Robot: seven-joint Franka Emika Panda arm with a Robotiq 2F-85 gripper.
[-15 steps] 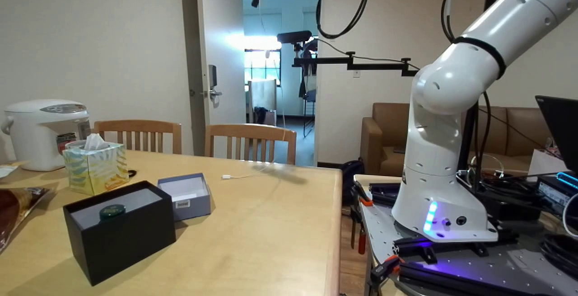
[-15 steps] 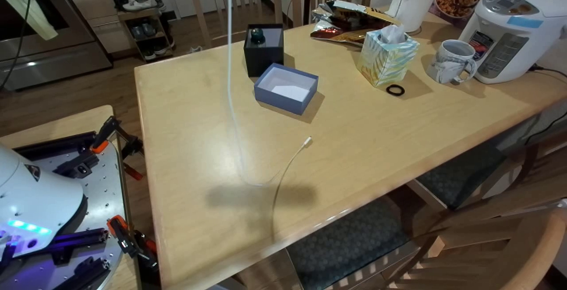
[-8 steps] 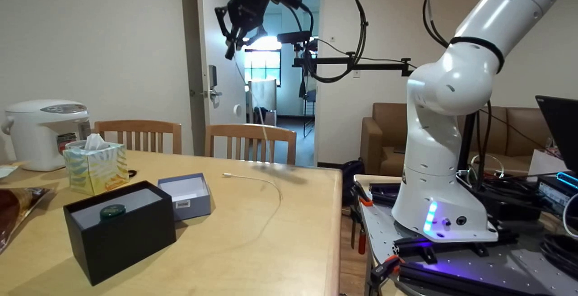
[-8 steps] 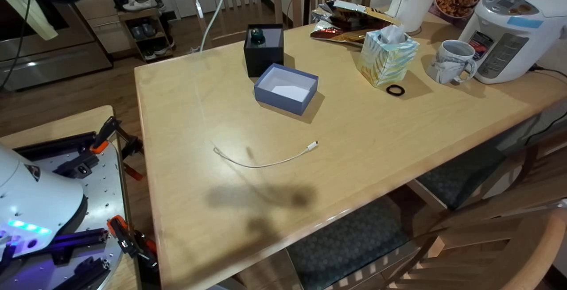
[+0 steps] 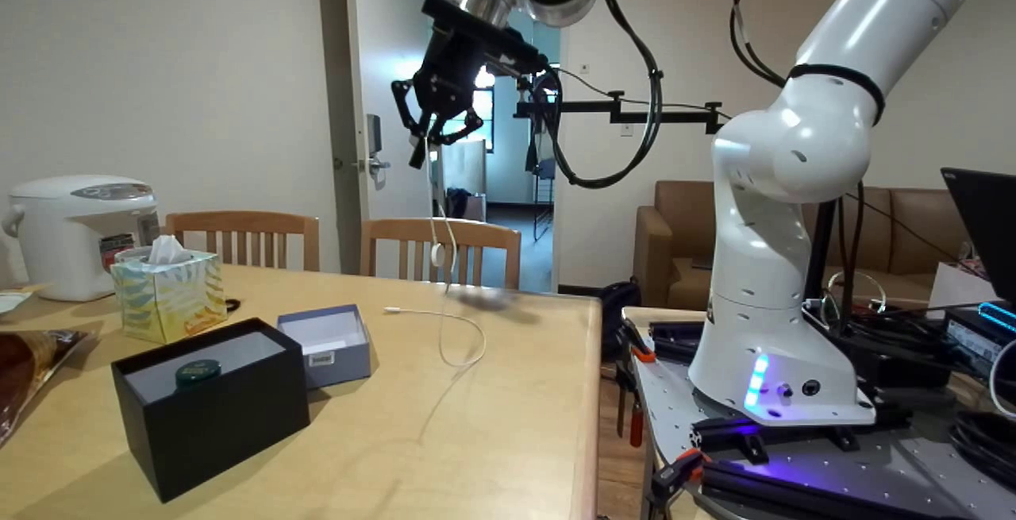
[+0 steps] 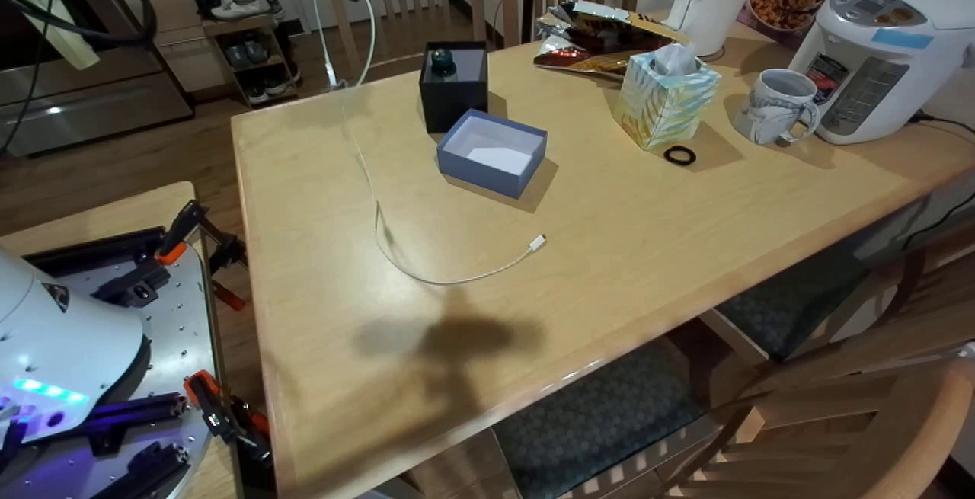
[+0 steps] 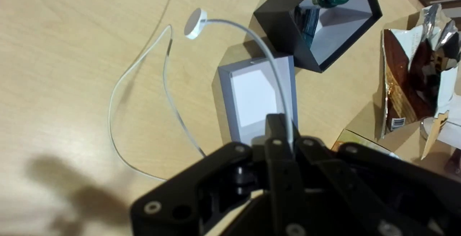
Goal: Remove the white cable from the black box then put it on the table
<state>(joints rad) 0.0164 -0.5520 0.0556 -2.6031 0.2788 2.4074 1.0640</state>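
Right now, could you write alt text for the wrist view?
A black robot hand pinches a white cable, its round end dangling over a wooden table. Below stand an open black box and a blue-grey box.

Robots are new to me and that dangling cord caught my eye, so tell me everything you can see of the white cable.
The white cable is thin, flexible and looks plastic, with a small plug at one end and a flat round disc at the other. The gripper is shut on it in mid-air; the disc dangles free, while the longer stretch droops in a slack curve to the plug, which lies on the table.
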